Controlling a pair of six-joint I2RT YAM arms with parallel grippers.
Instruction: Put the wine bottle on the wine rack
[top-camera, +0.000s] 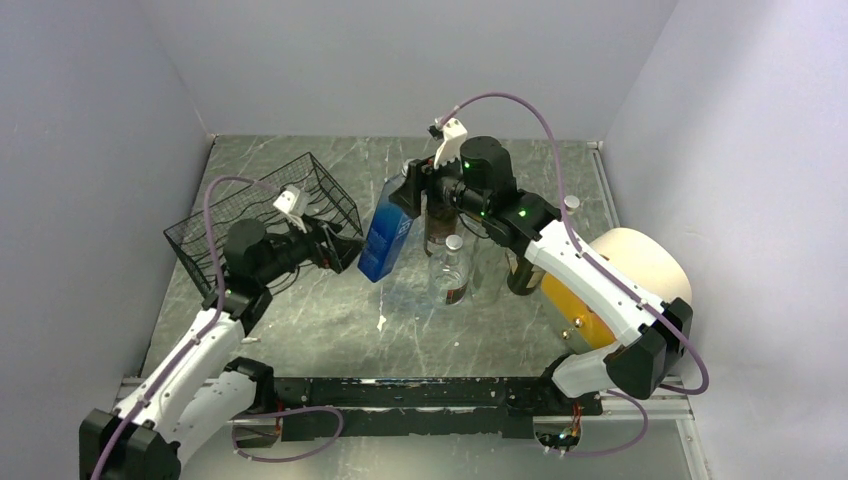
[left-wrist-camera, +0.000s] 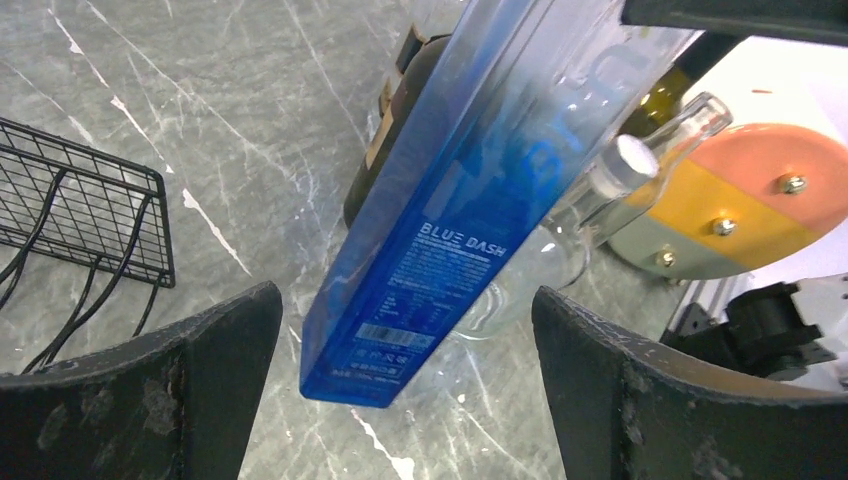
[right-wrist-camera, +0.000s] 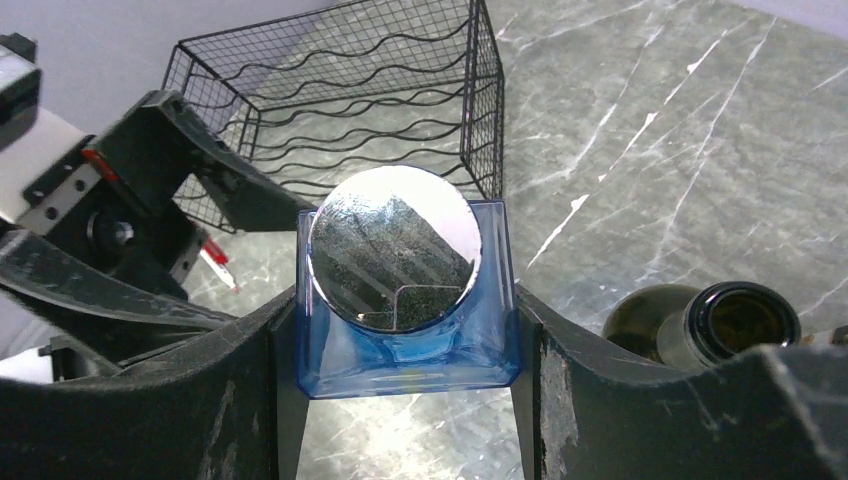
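Observation:
The wine bottle (top-camera: 385, 235) is a square blue glass bottle with a silver cap (right-wrist-camera: 393, 247) and a "BLUE DASH" label. My right gripper (top-camera: 412, 190) is shut on its top end, one finger on each flat side, in the right wrist view (right-wrist-camera: 403, 330). It holds the bottle tilted, base toward the left arm and well clear of the table. My left gripper (top-camera: 345, 250) is open, and in its wrist view (left-wrist-camera: 405, 400) the bottle's base (left-wrist-camera: 380, 340) lies ahead between the fingers, untouched. The black wire wine rack (top-camera: 260, 215) stands at the back left, behind the left gripper.
A dark wine bottle (top-camera: 437, 225), a clear glass bottle (top-camera: 452, 265) and a green bottle (top-camera: 520, 270) stand to the right of the blue one. A white, yellow and orange drum (top-camera: 610, 280) lies at the right. Grey walls close the sides and back.

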